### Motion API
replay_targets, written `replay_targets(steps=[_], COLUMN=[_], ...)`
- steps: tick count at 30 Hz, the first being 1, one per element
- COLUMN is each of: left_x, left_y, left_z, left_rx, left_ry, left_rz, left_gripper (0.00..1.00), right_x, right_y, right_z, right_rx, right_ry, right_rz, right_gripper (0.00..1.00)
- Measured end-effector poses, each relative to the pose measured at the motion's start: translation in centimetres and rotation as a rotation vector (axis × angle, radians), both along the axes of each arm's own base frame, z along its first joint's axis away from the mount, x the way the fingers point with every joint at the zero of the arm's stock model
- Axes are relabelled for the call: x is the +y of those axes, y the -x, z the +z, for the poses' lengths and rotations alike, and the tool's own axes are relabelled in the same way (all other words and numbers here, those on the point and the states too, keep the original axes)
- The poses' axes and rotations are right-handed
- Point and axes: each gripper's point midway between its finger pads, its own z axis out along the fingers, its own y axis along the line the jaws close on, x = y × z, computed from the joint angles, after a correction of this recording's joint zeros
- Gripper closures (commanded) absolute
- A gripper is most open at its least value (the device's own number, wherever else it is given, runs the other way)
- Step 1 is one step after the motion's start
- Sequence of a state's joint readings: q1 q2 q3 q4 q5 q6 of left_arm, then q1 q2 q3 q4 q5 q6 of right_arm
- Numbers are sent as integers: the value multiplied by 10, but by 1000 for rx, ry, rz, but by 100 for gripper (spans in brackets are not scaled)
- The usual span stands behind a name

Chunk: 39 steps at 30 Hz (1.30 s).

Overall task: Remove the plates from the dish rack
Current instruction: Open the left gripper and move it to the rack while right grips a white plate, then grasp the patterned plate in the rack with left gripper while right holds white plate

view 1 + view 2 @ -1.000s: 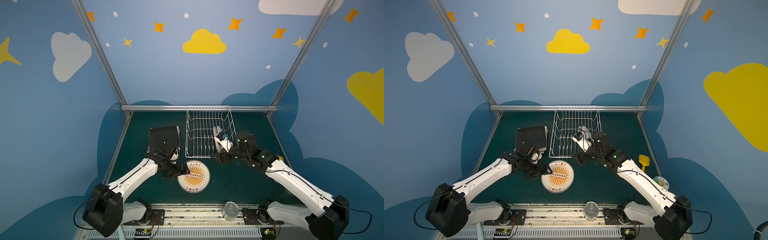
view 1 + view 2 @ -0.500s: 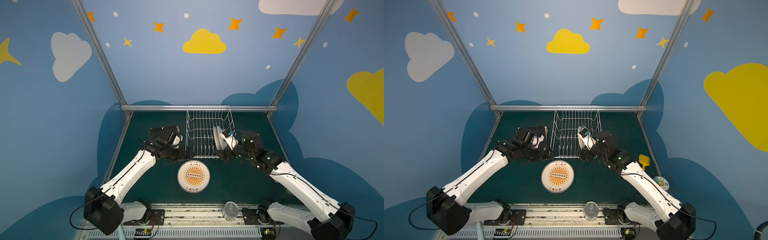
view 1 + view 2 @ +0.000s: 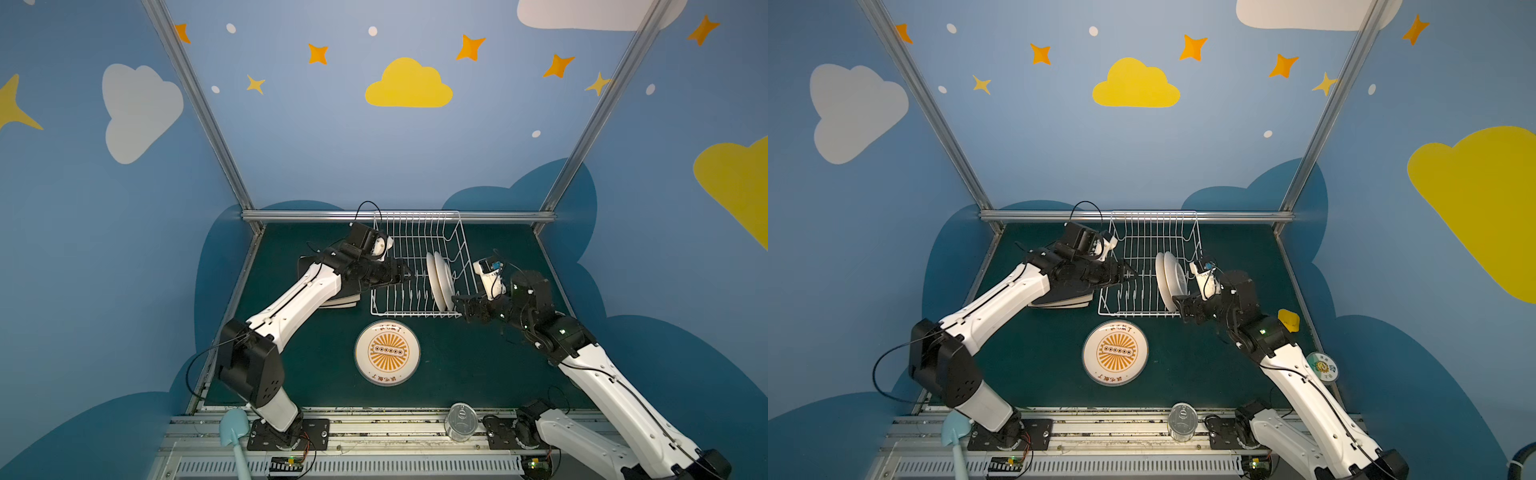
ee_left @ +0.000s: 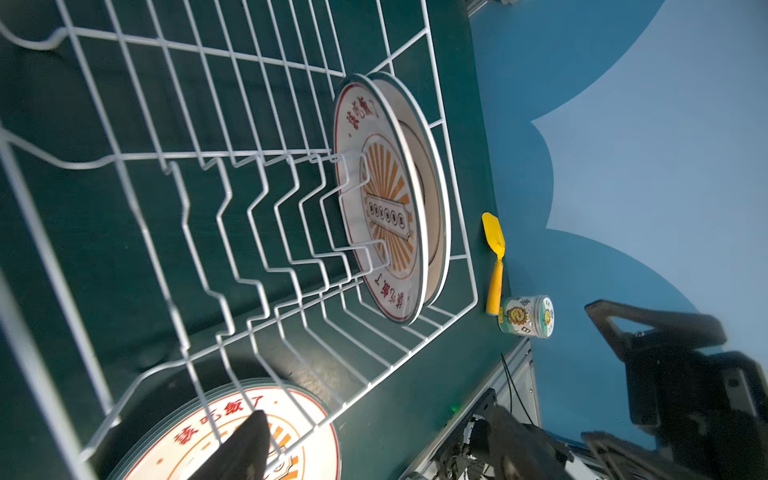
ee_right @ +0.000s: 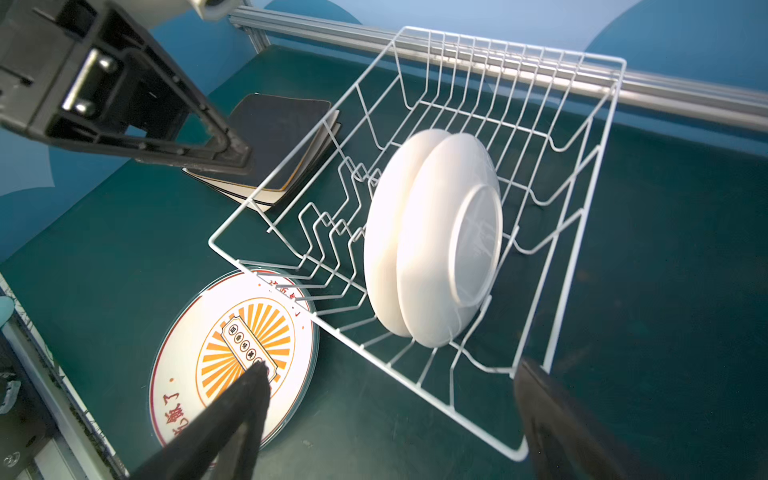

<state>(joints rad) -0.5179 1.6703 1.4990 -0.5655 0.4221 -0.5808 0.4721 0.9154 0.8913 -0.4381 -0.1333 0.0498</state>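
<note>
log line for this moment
left claw: open, by dish rack | right claw: open, empty | two plates upright in rack | sunburst plate on table

Glossy white plates, thin coated-wire dish rack.

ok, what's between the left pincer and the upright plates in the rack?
Only the dish rack's empty prongs separate left pincer from plates; the left wrist view shows it.
</note>
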Motion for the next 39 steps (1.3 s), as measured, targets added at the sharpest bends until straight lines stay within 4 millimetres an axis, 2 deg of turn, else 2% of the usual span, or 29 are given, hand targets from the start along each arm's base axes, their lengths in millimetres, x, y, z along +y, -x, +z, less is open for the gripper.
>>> replay_targets(steps=[3, 8, 14, 19, 27, 34, 39], left_x=[-16, -31, -48, -64, -68, -76, -81], left_y=[-10, -23, -32, -39, -45, -54, -54], left_z=[-1, -5, -15, -30, -51, -57, -63], left_rx=[-2, -4, 3, 20, 47, 56, 77], left_ry=[10, 7, -3, -26, -77, -77, -77], left_rz=[-13, -25, -41, -53, -39, -37, -33], left_gripper=[38, 42, 44, 49, 50, 53, 62], right_x=[-5, -11, -17, -17, -19, -19, -19], right_y=[-1, -1, 4, 4, 4, 4, 4], right_z=[-3, -8, -14, -12, -8, -8, -8], right_rx=[20, 37, 43, 37, 23, 20, 20], right_ry=[-6, 3, 10, 8, 1, 0, -1], right_rz=[-27, -50, -64, -64, -68, -69, -69], right_gripper=[8, 8, 8, 8, 8, 8, 8])
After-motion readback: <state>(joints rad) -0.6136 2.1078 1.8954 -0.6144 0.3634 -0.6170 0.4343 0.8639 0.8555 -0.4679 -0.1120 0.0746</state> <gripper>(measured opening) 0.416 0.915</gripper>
